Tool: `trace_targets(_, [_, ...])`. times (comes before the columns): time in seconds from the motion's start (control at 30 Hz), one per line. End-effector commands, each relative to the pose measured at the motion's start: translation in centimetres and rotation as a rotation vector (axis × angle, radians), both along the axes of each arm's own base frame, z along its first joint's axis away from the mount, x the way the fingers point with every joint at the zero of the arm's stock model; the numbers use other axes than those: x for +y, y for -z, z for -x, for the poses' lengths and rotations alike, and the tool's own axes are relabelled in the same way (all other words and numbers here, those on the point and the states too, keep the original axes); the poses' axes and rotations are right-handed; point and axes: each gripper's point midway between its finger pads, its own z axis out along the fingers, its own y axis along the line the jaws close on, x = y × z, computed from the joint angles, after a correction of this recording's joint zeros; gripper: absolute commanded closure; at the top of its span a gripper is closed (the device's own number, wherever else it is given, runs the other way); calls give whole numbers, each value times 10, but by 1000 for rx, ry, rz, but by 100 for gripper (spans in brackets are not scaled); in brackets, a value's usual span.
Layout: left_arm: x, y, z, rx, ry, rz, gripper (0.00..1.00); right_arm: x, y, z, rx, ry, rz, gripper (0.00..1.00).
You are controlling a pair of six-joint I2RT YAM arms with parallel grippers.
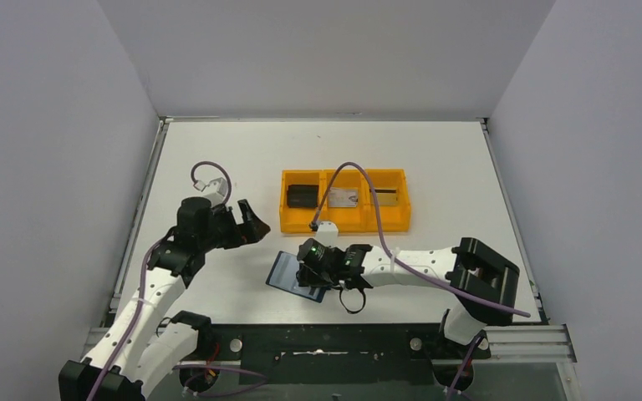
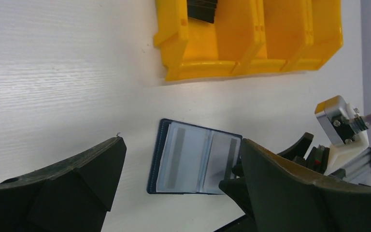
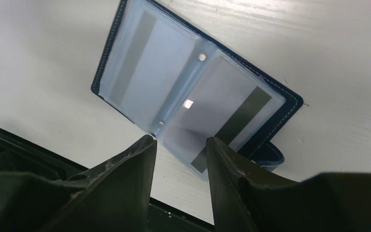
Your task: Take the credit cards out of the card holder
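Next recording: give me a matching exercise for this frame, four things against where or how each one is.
Things:
1. card holder
2. silver-grey card
3. gold-tan card
4. left tool

Place or state:
A. in the middle compartment of the orange tray
B. open wide, holding nothing
C. lying open on the table
D. in the right compartment of the tray

Pairs: 1-C, 2-A, 3-D, 4-B

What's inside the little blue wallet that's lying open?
The card holder shows two credit cards with dark stripes in clear pockets. Anything behind those pockets is covered.
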Motion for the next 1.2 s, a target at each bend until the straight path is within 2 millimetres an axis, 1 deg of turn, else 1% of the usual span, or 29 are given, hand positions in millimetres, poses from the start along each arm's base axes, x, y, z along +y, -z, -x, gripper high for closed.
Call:
trace_targets(0.0, [-31, -3, 8, 9, 158, 114, 11, -18, 4, 0, 12, 117, 39, 58])
trace_targets(0.13, [-49, 8, 13, 51, 224, 134, 15, -30, 15, 0, 20, 150, 59, 58])
trace_targets(0.27, [-71, 19, 22, 94, 291, 113, 22, -39, 28, -5, 36, 176, 66, 68])
trace_targets(0.33, [-83, 24, 28, 106, 326, 110, 25, -45, 30, -7, 36, 198, 73, 68])
trace_targets(0.43, [-94, 28, 32, 112, 353, 123, 29, -52, 32, -9, 36, 220, 85, 70])
trace_targets(0.5, [-98, 31, 34, 131, 370, 129, 31, -49, 35, -9, 56, 202, 36, 75])
trace_targets(0.57, [-104, 32, 36, 142, 406, 133, 33, -45, 43, -13, 108, 197, -60, 81])
trace_targets(0.63, [-107, 38, 39, 162, 420, 132, 35, -47, 46, -16, 137, 208, -110, 84])
trace_targets(0.7, [-109, 46, 42, 190, 430, 132, 36, -54, 48, -20, 130, 240, -99, 84])
trace_targets(0.73, [-109, 53, 45, 214, 436, 128, 37, -57, 48, -21, 126, 249, -86, 85])
trace_targets(0.8, [-113, 62, 50, 234, 457, 124, 37, -62, 51, -22, 124, 252, -53, 93])
trace_targets(0.83, [-116, 66, 52, 237, 476, 115, 37, -63, 52, -22, 126, 249, -37, 98])
trace_targets(0.87, [-119, 69, 54, 243, 494, 103, 37, -64, 54, -21, 129, 245, -22, 100])
trace_targets(0.9, [-120, 73, 53, 251, 494, 76, 38, -65, 56, -21, 134, 244, -10, 100])
trace_targets(0.93, [-117, 80, 50, 268, 464, 32, 39, -64, 56, -21, 138, 241, -7, 100])
trace_targets(1.0, [-106, 97, 45, 325, 370, -27, 44, -63, 57, -20, 140, 239, -10, 100])
trace_targets(1.07, [-105, 107, 45, 352, 338, -25, 51, -63, 58, -21, 144, 249, -13, 100])
trace_targets(1.17, [-106, 117, 50, 375, 327, -8, 53, -64, 62, -20, 155, 252, -4, 100])
